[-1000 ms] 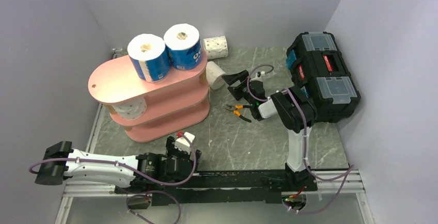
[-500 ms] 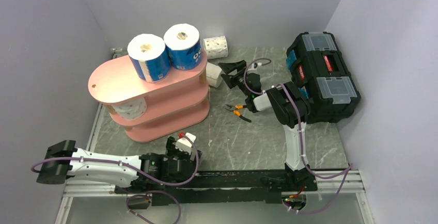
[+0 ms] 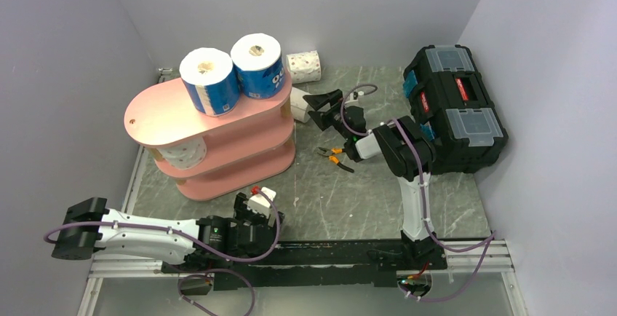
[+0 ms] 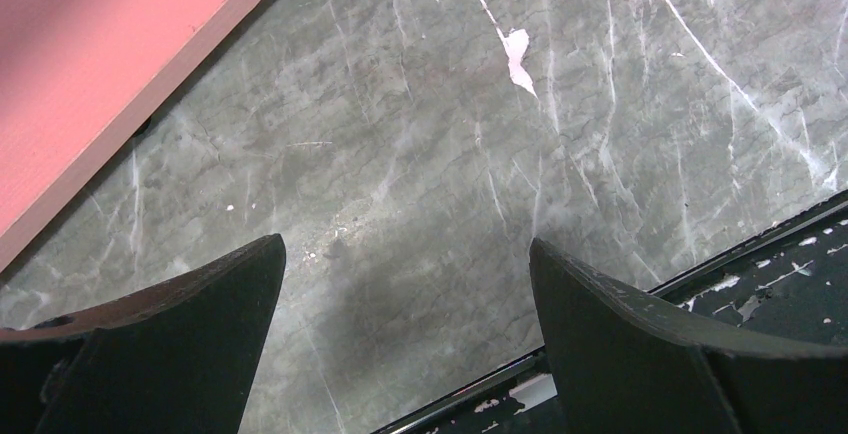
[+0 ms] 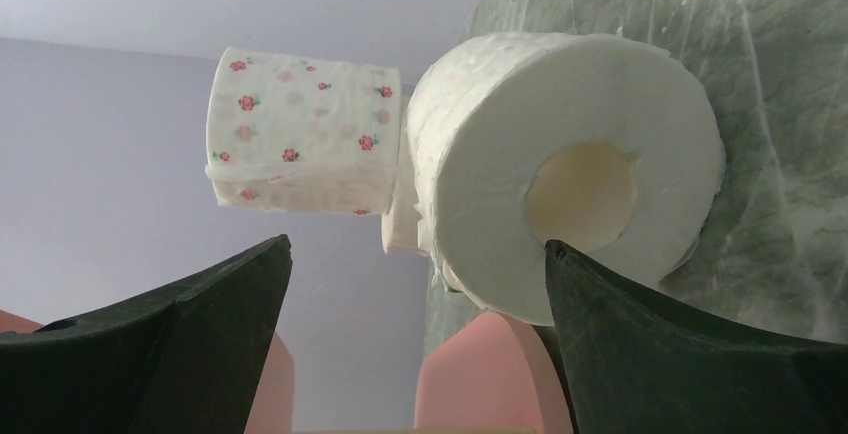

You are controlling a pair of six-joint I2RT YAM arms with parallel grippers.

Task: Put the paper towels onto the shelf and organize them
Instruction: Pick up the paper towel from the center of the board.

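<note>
The right claw (image 5: 416, 244) stands wide apart, holding nothing, with a plain white roll (image 5: 500, 144) at one o'clock; the left claw (image 4: 407, 244) also gapes empty.

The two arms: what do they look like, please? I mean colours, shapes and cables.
Both the left arm and the right arm have a white link between bulky black joints. A thin purple cable runs along each. The left gripper and the right gripper each have two matt black, wedge-shaped fingers.
</note>
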